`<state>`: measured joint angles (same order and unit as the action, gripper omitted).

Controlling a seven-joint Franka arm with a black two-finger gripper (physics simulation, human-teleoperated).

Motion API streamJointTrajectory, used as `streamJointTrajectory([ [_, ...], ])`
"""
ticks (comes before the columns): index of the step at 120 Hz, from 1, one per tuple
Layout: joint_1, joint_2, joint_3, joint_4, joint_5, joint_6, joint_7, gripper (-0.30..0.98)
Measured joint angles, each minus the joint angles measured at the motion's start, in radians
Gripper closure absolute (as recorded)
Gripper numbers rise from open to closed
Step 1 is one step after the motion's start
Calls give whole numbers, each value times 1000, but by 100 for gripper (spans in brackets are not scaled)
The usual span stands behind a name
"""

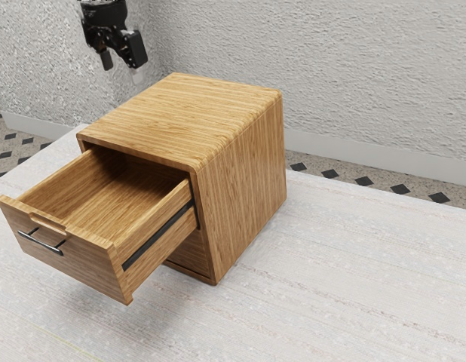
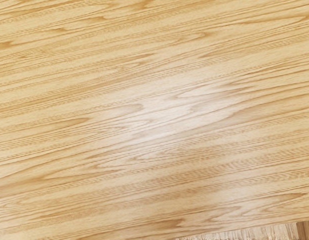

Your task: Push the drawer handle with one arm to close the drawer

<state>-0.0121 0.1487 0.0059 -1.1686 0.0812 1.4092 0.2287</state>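
1. Exterior view: no readable text, label, brand, number or sign.
2. Wrist view: none readable either.
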Motion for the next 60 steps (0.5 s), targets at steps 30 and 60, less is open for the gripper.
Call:
streamJointTrajectory([
  [30, 4, -254, -8, -271, -10, 24, 6, 0],
  [60, -5, -944, -38, -961, -43, 16, -72, 9],
])
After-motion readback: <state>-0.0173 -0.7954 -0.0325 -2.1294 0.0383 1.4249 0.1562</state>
